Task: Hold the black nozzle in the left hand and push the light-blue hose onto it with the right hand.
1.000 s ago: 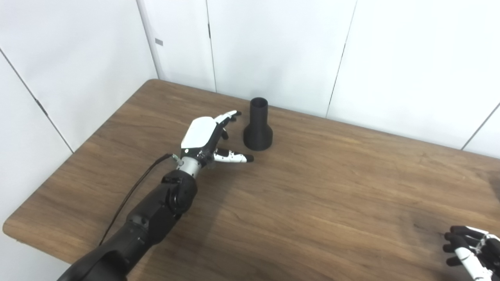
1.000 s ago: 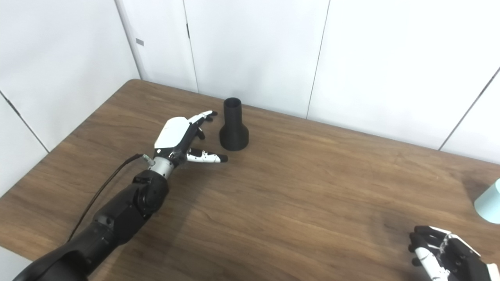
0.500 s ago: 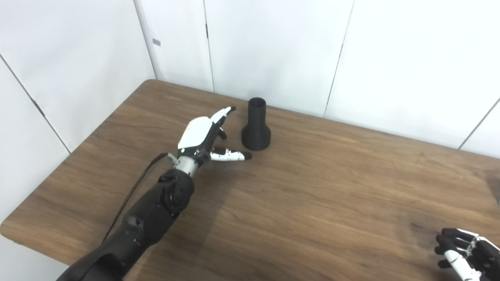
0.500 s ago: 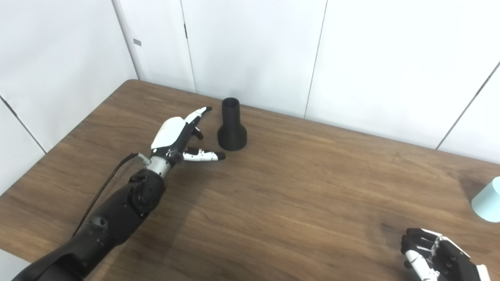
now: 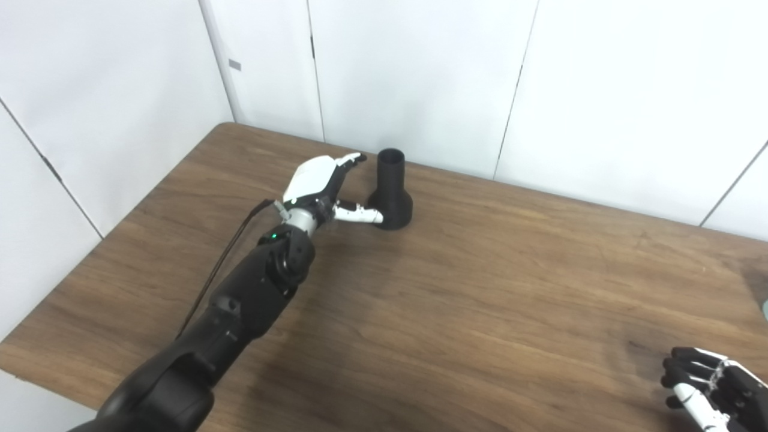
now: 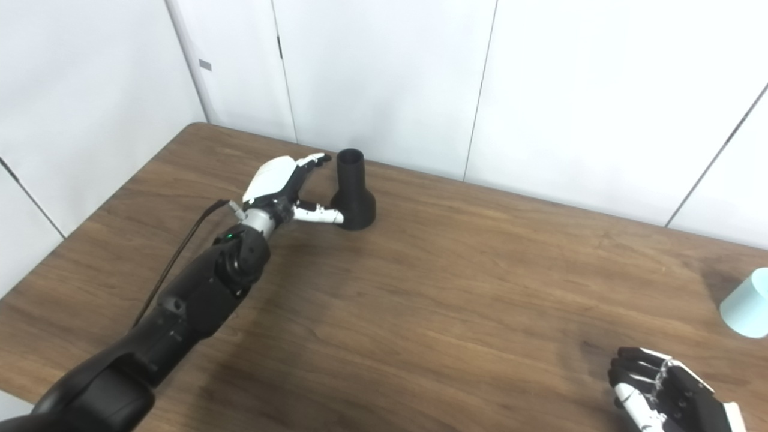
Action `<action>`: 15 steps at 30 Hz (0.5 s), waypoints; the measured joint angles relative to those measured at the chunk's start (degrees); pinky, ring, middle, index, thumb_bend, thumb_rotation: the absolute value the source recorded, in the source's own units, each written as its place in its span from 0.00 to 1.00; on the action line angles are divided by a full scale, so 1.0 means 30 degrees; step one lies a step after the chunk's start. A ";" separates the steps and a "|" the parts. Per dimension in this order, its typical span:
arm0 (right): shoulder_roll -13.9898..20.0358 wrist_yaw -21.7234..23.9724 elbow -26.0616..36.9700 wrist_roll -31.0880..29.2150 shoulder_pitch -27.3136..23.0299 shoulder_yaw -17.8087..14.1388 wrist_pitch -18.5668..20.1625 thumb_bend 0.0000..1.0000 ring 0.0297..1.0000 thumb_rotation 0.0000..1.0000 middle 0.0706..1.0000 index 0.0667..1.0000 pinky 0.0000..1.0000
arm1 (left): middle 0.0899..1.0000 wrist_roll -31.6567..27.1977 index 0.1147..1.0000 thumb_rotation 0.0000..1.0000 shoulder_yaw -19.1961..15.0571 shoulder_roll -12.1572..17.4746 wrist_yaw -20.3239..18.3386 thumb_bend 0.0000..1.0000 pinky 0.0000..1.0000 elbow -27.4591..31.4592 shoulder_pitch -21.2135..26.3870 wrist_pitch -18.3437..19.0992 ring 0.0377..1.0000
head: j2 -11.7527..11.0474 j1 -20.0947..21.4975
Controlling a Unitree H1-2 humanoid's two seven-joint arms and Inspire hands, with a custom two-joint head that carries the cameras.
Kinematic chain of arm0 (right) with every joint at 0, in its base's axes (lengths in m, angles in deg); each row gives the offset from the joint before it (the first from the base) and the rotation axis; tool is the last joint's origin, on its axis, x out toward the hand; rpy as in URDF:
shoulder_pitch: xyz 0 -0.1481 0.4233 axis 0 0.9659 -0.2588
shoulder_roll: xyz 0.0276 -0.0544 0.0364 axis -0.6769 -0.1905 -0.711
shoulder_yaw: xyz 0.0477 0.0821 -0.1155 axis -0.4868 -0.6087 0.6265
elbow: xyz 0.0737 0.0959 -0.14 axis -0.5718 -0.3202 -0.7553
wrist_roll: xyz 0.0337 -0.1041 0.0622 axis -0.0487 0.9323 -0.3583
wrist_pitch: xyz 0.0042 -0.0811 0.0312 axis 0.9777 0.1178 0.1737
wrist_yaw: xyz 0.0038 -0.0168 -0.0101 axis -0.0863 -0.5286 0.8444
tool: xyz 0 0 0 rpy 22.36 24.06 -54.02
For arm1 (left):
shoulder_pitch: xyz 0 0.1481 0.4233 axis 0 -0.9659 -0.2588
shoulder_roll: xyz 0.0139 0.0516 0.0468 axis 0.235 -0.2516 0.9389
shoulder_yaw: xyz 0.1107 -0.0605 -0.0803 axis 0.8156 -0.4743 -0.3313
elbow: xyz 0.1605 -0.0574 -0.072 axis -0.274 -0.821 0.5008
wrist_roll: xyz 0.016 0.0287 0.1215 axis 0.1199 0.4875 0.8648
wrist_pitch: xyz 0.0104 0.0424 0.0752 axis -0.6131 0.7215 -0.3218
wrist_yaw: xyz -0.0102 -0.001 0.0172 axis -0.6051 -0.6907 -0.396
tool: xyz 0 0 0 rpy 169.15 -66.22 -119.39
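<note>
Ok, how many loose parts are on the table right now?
2. The black nozzle stands upright near the far edge, by the left hand; the light-blue hose sits at the right edge, partly cut off in the right eye view.

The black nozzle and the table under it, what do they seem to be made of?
The black nozzle looks like matte plastic: it is evenly dull black with hardly any shine, though rubber can't be ruled out. The table shows brown wood grain with a soft satin sheen; whether it is solid wood or a printed laminate can't be told from here.
</note>
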State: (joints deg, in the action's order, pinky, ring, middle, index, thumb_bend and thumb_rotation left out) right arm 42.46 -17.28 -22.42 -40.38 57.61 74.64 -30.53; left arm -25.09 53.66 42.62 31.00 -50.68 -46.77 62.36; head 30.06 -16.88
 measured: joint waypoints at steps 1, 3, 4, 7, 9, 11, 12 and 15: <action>-0.0011 -0.0003 0.0000 0.0000 0.0013 -0.0009 0.0000 0.22 0.56 0.24 0.58 0.58 0.45 | 0.88 0.0019 0.89 0.43 0.0038 -0.0028 -0.0031 1.00 1.00 -0.0030 0.0060 0.0118 0.90 | 0.0000 0.0000; -0.0014 -0.0004 0.0000 -0.0021 0.0032 -0.0020 0.0000 0.22 0.57 0.24 0.59 0.58 0.46 | 0.87 0.0028 0.90 0.44 0.0149 -0.0089 -0.0345 1.00 1.00 -0.0111 0.0273 0.0360 0.89 | 0.0000 0.0029; -0.0016 -0.0004 0.0001 -0.0029 0.0027 -0.0019 0.0000 0.22 0.57 0.24 0.59 0.58 0.47 | 0.87 0.0028 0.89 0.43 0.0225 -0.0111 -0.0512 1.00 1.00 -0.0218 0.0372 0.0441 0.89 | 0.0000 0.0058; -0.0017 -0.0004 0.0002 -0.0021 0.0023 -0.0019 0.0002 0.22 0.57 0.23 0.59 0.58 0.47 | 0.87 0.0025 0.86 0.42 0.0410 -0.0254 -0.0985 1.00 1.00 -0.0633 0.0617 0.0557 0.89 | 0.0059 0.0088; -0.0016 -0.0015 0.0010 -0.0015 0.0051 -0.0061 0.0013 0.23 0.58 0.22 0.60 0.59 0.48 | 0.87 0.0002 0.86 0.42 0.0617 -0.0504 -0.1403 1.00 1.00 -0.0556 0.0643 0.0581 0.90 | 0.0030 0.0088; -0.0031 -0.0009 0.0014 -0.0019 0.0034 -0.0023 0.0028 0.22 0.58 0.21 0.60 0.59 0.48 | 0.88 0.0002 0.85 0.41 0.0762 -0.0776 -0.1491 1.00 1.00 -0.0546 0.0719 0.0579 0.91 | 0.0059 0.0117; -0.0050 -0.0005 0.0014 -0.0020 0.0035 -0.0019 0.0030 0.22 0.58 0.21 0.60 0.59 0.49 | 0.88 0.0002 0.86 0.41 0.0850 -0.0849 -0.1567 1.00 1.00 -0.0518 0.0748 0.0578 0.91 | 0.0030 0.0117; -0.0072 -0.0008 0.0014 -0.0008 0.0050 -0.0021 0.0033 0.22 0.59 0.20 0.61 0.59 0.49 | 0.89 -0.0030 0.87 0.38 0.0914 -0.0977 -0.2048 1.00 1.00 -0.0483 0.0911 0.0571 0.94 | 0.0030 0.0146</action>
State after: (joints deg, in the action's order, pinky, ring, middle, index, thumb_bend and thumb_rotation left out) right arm 42.24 -17.30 -22.38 -40.41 57.76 74.57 -30.43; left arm -25.18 56.40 39.69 24.85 -52.13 -44.03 64.07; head 30.15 -16.44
